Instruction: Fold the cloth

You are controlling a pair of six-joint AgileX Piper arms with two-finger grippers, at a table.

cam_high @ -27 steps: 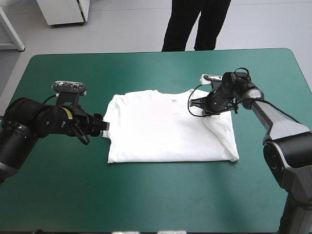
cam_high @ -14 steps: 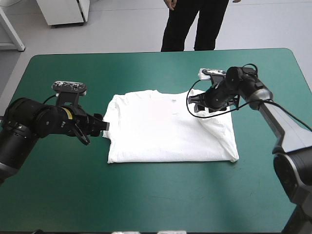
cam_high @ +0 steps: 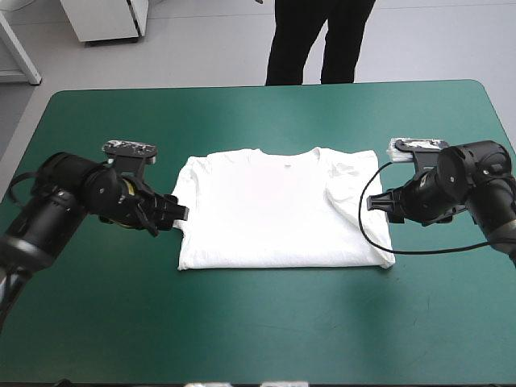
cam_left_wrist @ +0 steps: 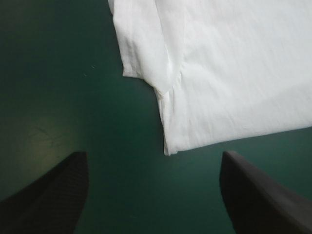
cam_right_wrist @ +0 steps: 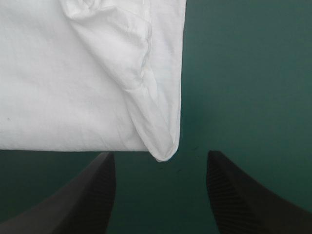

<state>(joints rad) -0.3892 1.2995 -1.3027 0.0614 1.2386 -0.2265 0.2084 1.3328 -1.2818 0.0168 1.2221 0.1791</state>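
Left gripper and right gripper, both released and empty, flat T-shirt just ahead of each, between them.

high: above and behind robot, faces forward and down, far, whole table | left wrist: close, along left gripper to T-shirt corner | right wrist: close, along right gripper to opposite corner | shared with high: T-shirt edges, teal-green cover
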